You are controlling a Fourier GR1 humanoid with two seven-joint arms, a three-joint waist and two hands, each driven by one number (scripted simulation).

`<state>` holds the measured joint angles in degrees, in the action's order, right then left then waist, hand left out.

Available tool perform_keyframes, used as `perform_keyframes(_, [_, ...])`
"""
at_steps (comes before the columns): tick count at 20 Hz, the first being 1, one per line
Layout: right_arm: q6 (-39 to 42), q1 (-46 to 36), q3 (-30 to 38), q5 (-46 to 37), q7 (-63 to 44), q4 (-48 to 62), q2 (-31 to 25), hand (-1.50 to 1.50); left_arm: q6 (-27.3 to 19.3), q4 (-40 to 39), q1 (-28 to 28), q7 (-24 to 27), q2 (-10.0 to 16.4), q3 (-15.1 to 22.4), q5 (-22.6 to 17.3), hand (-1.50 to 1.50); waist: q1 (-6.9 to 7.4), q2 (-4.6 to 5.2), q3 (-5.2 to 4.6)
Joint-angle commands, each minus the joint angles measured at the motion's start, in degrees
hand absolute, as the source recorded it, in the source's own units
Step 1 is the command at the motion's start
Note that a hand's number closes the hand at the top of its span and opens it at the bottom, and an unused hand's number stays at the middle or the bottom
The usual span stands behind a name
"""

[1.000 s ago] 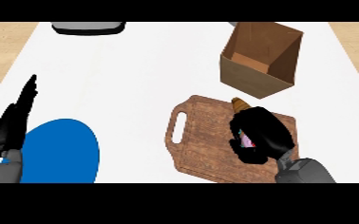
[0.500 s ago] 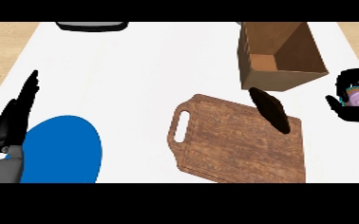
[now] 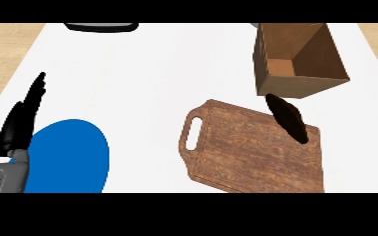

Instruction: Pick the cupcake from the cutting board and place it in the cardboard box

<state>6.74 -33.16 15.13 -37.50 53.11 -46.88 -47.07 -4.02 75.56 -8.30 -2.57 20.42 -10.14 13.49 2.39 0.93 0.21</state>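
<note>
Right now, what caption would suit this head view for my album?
Open cardboard box beyond the wooden cutting board; blue plate and resting left hand at left.

The left hand (image 3: 19,125) is black with a glossy finish and slender, tapering fingers (image 3: 35,92), and it is mounted on a grey forearm (image 3: 10,176).

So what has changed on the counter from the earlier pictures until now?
The right hand, earlier curled round the cupcake on the cutting board, carried it off to the right, beside the cardboard box; now neither shows in the view. The board and the blue plate kept their places, the box shifted to the right and turned, and the left hand stays open at the left edge.
</note>
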Motion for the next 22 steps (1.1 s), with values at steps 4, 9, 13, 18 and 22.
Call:
perform_keyframes(4, [6.0, -11.33, -3.2, 0.74, 4.39, 9.36, 3.2, 1.5, 0.5, 0.5, 0.68, -0.51, 0.43, -0.62, 0.03, 0.0, -0.38, -0.5, -0.15])
perform_keyframes(9, [12.73, -20.61, -3.6, 3.16, -5.03, 12.16, 6.27, 1.5, 1.01, 1.18, 2.48, 0.19, 0.23, -0.48, 0.07, 0.0, -0.39, -0.6, -0.21])
perform_keyframes(13, [12.04, -23.81, -5.59, 3.18, -13.5, 10.14, 13.64, 1.5, -0.25, 1.7, 2.41, -0.35, -0.91, 0.2, 1.34, 0.0, -1.21, -0.83, -0.23])
perform_keyframes(18, [13.17, -28.97, -5.22, 3.88, -20.83, 14.64, 18.85, 1.5, -1.0, 4.44, 2.79, -2.68, -2.07, 1.18, 2.28, 0.0, -0.75, -0.75, -0.19])
perform_keyframes(22, [7.75, -30.36, -6.43, 2.38, -21.98, 16.93, 25.27, 1.5, -0.77, 0.3, 0.23, -0.84, -1.56, -0.17, 1.86, 0.0, -1.2, -0.62, -0.22])
